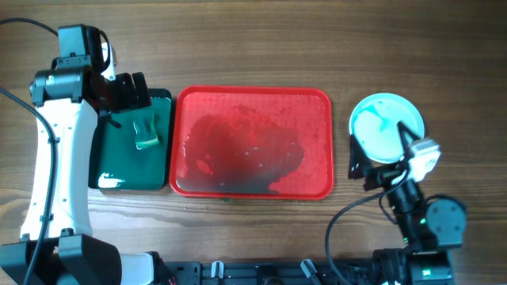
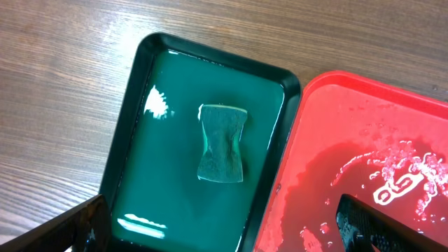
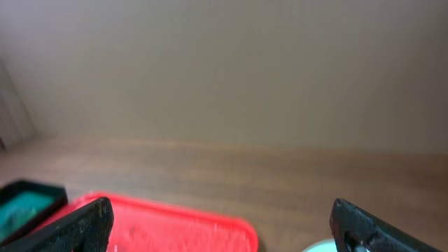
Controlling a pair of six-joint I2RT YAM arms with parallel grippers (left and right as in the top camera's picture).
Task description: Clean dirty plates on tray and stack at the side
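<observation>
The red tray (image 1: 238, 119) lies mid-table, wet and smeared, with no plate on it. It also shows in the left wrist view (image 2: 350, 133) and the right wrist view (image 3: 175, 227). The plates (image 1: 380, 119) sit in a pile on the table to the right of the tray, a pale cyan one on top. I cannot tell how many are in the pile. A sliver of plate (image 3: 325, 246) shows in the right wrist view. My right gripper (image 1: 384, 152) is open and empty over the pile's near edge (image 3: 227, 231). My left gripper (image 1: 131, 91) is open and empty above the green tray (image 2: 224, 238).
A dark green tray (image 1: 111, 158) holding teal water lies left of the red tray, touching it; it also shows in the left wrist view (image 2: 124, 119). A green sponge (image 1: 146, 132) lies in it (image 2: 222, 143). Wooden table (image 1: 253, 39) all round.
</observation>
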